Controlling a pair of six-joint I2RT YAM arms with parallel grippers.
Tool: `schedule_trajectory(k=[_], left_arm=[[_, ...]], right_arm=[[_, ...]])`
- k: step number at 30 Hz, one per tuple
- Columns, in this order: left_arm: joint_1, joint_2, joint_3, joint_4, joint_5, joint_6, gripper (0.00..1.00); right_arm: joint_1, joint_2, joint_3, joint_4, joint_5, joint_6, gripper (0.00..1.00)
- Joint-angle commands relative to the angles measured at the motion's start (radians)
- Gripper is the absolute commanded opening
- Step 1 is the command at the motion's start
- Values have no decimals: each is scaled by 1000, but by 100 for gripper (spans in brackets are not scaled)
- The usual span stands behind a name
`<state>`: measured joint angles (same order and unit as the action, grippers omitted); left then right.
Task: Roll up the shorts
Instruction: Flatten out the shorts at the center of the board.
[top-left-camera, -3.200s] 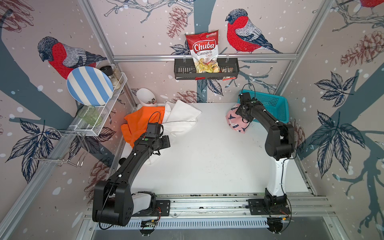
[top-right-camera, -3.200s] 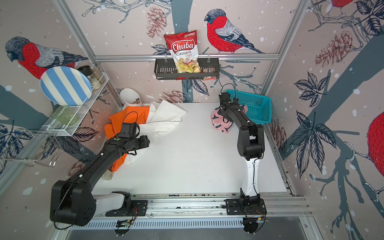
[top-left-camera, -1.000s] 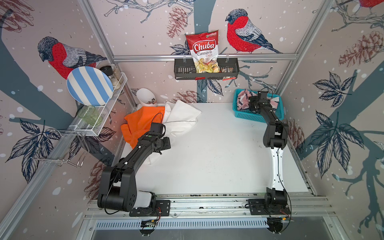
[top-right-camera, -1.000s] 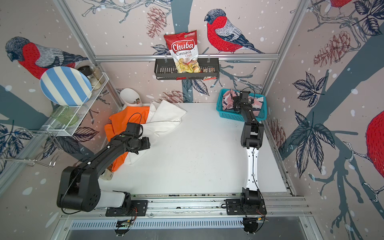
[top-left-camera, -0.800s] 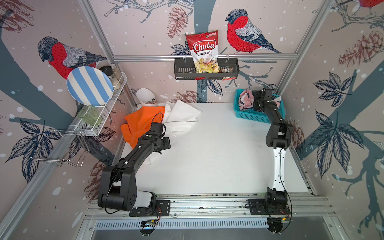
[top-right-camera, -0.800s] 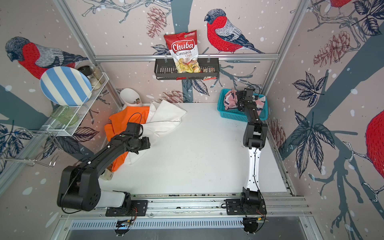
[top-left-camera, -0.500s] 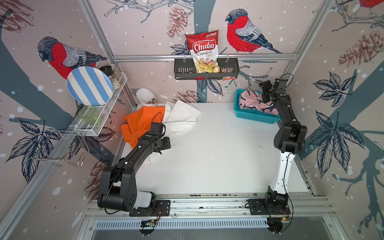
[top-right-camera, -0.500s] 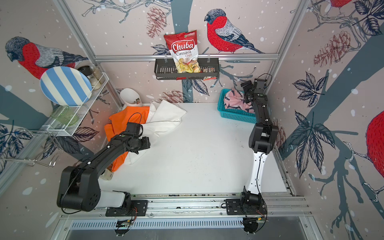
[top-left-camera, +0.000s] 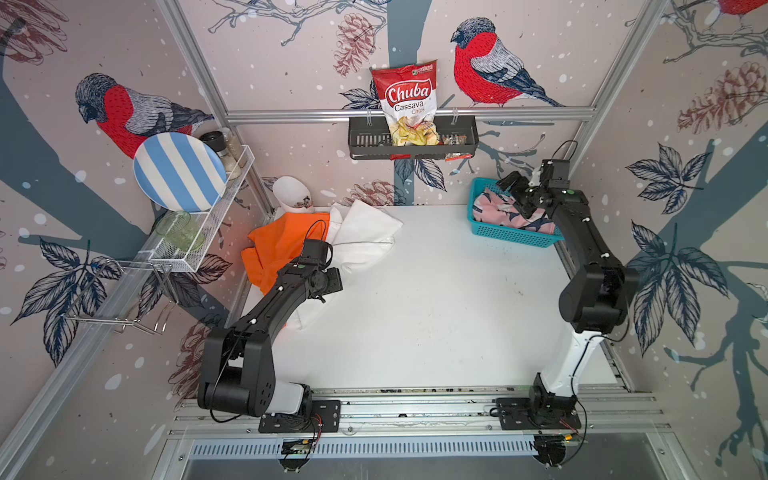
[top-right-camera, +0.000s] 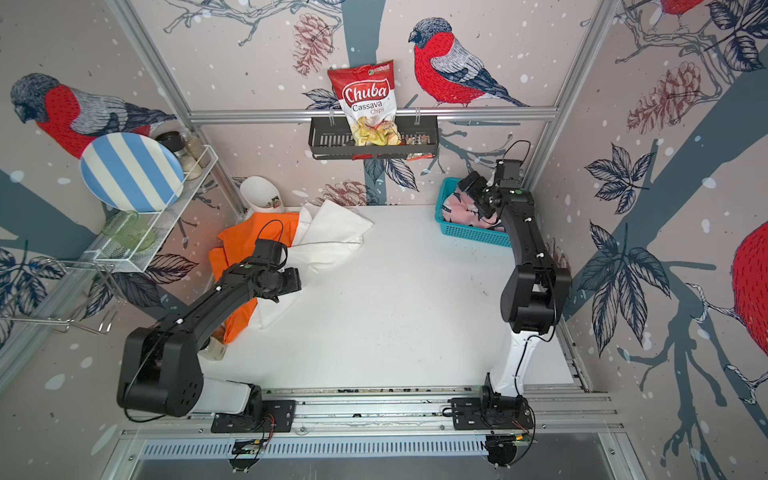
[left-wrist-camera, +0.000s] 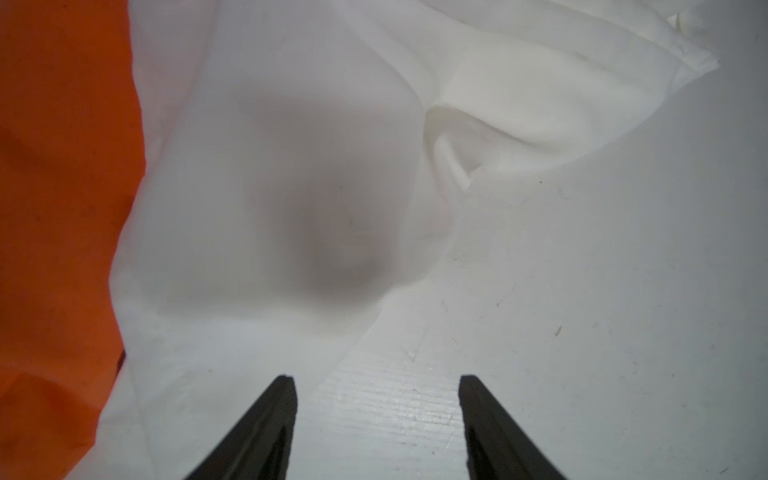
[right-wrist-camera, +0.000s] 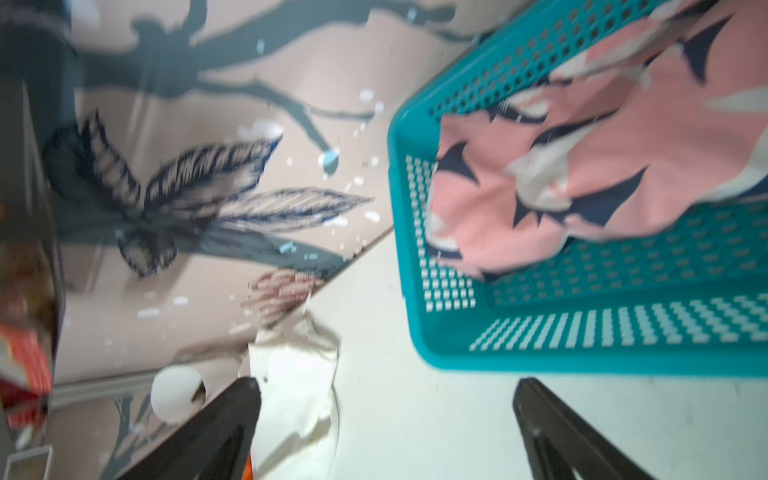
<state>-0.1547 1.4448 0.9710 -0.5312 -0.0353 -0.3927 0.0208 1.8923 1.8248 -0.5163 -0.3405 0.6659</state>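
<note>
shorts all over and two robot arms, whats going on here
Two arms are working through some shorts. The pink shark-print shorts lie bunched in the teal basket at the table's far corner, and the right hand hangs open over it, holding nothing. The left hand, open and empty too, hovers low at the edge of the white shorts, which lie crumpled on the table against the orange shorts. Neither of those two is rolled yet.

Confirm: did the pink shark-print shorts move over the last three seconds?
Yes. The pink shark-print shorts were outside the teal basket, on the side facing the white shorts; now they lie bunched inside it.
</note>
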Motion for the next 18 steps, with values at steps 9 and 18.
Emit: schedule_trajectory(k=[9, 18], left_arm=[[12, 269, 209, -88, -424, -84, 79], [-52, 339, 213, 18, -79, -63, 4]], right_arm=[[218, -371, -571, 128, 43, -84, 100], [238, -589, -760, 108, 95, -141, 90]])
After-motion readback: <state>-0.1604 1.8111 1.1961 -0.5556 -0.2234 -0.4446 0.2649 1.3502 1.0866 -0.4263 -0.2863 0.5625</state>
